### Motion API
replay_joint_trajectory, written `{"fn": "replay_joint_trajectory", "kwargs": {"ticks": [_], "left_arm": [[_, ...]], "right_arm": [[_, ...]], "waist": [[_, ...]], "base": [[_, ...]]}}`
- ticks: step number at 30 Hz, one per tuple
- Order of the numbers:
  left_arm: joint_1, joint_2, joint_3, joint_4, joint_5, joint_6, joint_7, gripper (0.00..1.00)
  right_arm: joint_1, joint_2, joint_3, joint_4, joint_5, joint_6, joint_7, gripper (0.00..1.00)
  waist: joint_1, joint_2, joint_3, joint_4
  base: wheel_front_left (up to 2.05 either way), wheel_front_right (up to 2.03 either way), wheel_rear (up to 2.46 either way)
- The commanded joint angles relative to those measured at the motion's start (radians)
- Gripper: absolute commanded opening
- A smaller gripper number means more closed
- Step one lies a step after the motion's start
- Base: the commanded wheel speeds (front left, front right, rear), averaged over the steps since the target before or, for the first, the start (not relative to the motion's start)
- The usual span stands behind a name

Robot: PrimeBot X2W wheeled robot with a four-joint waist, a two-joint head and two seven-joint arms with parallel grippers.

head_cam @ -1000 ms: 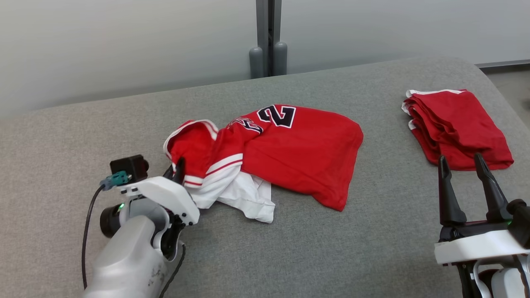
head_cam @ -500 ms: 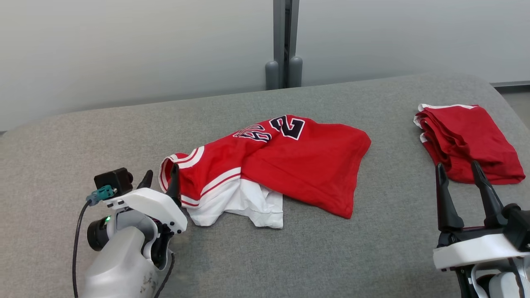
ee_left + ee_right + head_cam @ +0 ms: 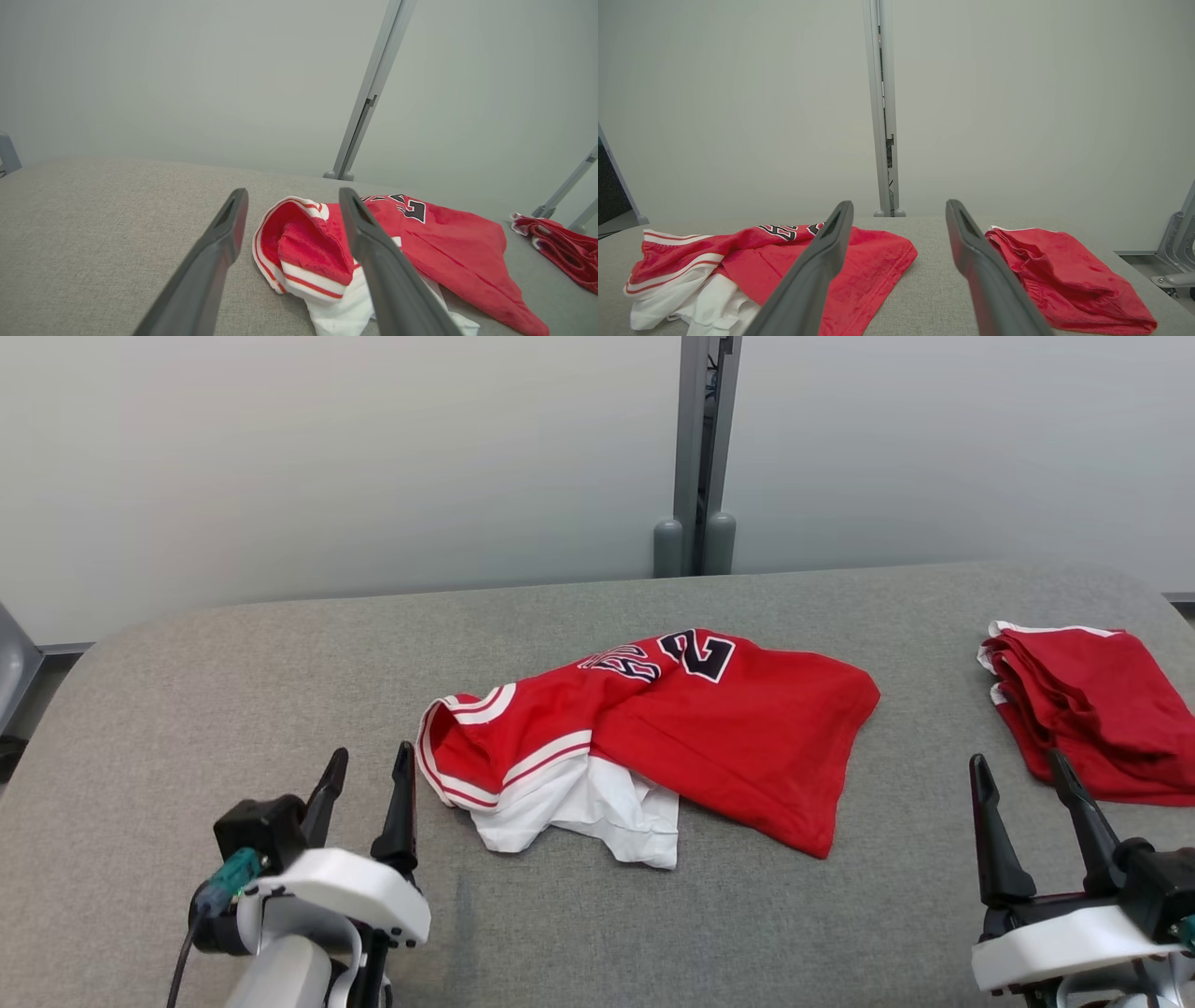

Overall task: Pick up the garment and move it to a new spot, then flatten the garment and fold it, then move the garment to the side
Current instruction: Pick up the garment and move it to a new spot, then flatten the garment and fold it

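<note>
A crumpled red and white jersey, the garment [image 3: 653, 733], lies in a heap on the grey padded table [image 3: 233, 672], with black numerals on its upper side. My left gripper [image 3: 368, 762] stands open just left of the garment's striped edge, apart from it, with nothing between its fingers. From the left wrist the garment [image 3: 420, 242] shows beyond and to the right of the left gripper [image 3: 290, 199]. At the lower right, my right gripper [image 3: 1019, 767] is open and empty. The right wrist view has the garment [image 3: 752, 261] at lower left of the right gripper [image 3: 900, 207].
A second red garment [image 3: 1083, 705], folded, lies at the table's right edge, just beyond the right gripper, and is visible as the folded garment [image 3: 1064, 275] from the right wrist. A pale wall with a grey post [image 3: 700, 448] stands behind the table.
The left gripper has let go of the garment's striped edge, opened and drawn back toward me. The edge still stands up in an open loop on the table. The head camera has tilted up and shifted.
</note>
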Motion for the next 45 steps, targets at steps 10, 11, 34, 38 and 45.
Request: {"fn": "replay_joint_trajectory", "kwargs": {"ticks": [10, 11, 34, 38, 45], "left_arm": [[0.233, -0.014, 0.057, -0.217, 0.112, 0.035, -0.004, 1.0], [0.251, -0.016, 0.061, -0.232, 0.12, 0.035, -0.004, 1.0], [0.335, -0.045, 0.085, -0.271, 0.147, 0.037, -0.004, 1.0], [0.332, -0.045, 0.086, -0.269, 0.15, 0.035, -0.004, 1.0], [0.327, -0.047, 0.09, -0.266, 0.156, 0.035, -0.004, 1.0]], "right_arm": [[0.065, -0.005, 0.007, 0.002, 0.008, 0.0, -0.009, 1.0], [0.071, -0.005, 0.008, 0.003, 0.011, 0.0, -0.011, 1.0], [0.082, -0.005, 0.049, 0.066, 0.031, 0.0, -0.031, 1.0], [0.08, -0.005, 0.049, 0.072, 0.028, 0.0, -0.033, 1.0], [0.077, -0.005, 0.05, 0.077, 0.028, 0.0, -0.033, 1.0]], "waist": [[0.0, 0.0, -0.027, 0.031], [0.0, 0.0, -0.029, 0.033], [0.0, 0.0, -0.042, 0.041], [0.0, 0.0, -0.04, 0.04], [0.0, 0.0, -0.038, 0.04]], "base": [[0.0, 0.0, 0.0], [0.0, 0.0, 0.0], [0.0, 0.0, 0.0], [0.0, 0.0, 0.0], [0.0, 0.0, 0.0]]}}
